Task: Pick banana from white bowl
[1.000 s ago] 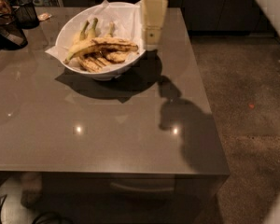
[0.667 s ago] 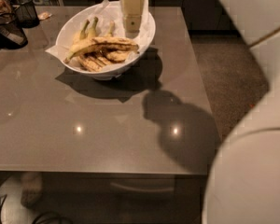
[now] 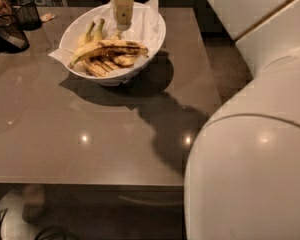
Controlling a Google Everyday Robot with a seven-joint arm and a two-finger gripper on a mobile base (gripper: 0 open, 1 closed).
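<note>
above the white bowl [image 3: 158, 43] and banana [image 3: 107, 47] hangs the gripper [image 3: 123, 22]; its state can't be told.

Dim warm light, tabletop glare [image 3: 83, 138], hard shadow [image 3: 145, 81] beside white bowl [image 3: 158, 30] under gripper [image 3: 123, 20].

No words, numbers or signs can be read here. The white bowl [image 3: 115, 77], the banana [image 3: 105, 47] and the counter [image 3: 90, 134] show none. The gripper [image 3: 123, 20] hangs over the back of the white bowl, and it is plain too.
</note>
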